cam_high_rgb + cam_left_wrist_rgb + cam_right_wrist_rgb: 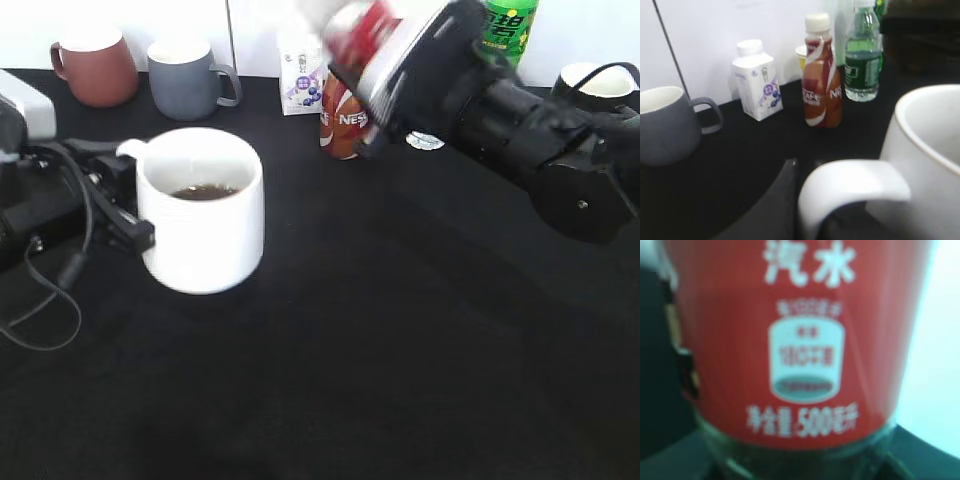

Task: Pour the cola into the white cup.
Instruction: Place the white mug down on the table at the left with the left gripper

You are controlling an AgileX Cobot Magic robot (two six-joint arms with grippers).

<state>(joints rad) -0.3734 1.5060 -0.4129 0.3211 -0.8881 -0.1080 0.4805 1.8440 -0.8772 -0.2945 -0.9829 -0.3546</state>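
The white cup [205, 245] is held in the air above the black table at the left with a little dark liquid in it. My left gripper [125, 205] is shut on its loop handle [850, 185]; one dark finger [789, 175] shows beside the handle in the left wrist view, and the other finger is hidden. My right gripper [400, 65] is shut on the cola [360, 28] and holds it tilted in the air, up and to the right of the cup. The cola's red label [800, 340] fills the right wrist view. The bottle's mouth is blurred.
Along the back wall stand a reddish-brown mug [92, 65], a grey mug [188, 78], a small white carton [300, 80], the Nescafe bottle [340, 120] and a green soda bottle [508, 30]. Another white cup [590, 85] is at the far right. Cables lie at the left.
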